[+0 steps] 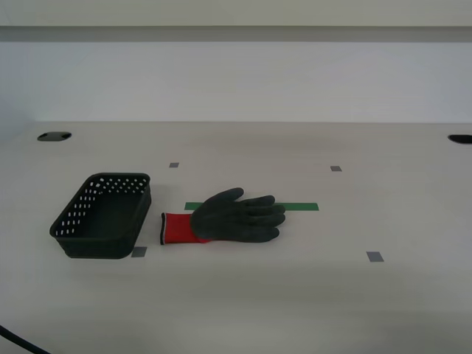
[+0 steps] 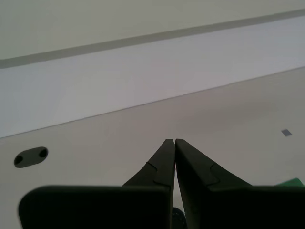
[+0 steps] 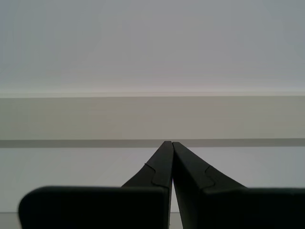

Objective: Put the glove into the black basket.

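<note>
Glove (image 1: pixel 234 217) lies flat on the worktop (image 1: pixel 310 295) just right of the basket (image 1: pixel 103 215), both hands (image 2: pixel 171 141) (image 3: pixel 167 142) closed, empty and away; a limp cuff risks snagging the rim.

My first gripper (image 3: pixel 168 142): fingers (image 3: pixel 159 164) pressed together at the tips, nothing between them, raised and pointing level toward the wall. My second gripper (image 2: pixel 171 140): fingers (image 2: pixel 162 162) also closed tip to tip, empty, angled down over the table (image 2: pixel 119 138). No arm shows in the exterior view.
</note>
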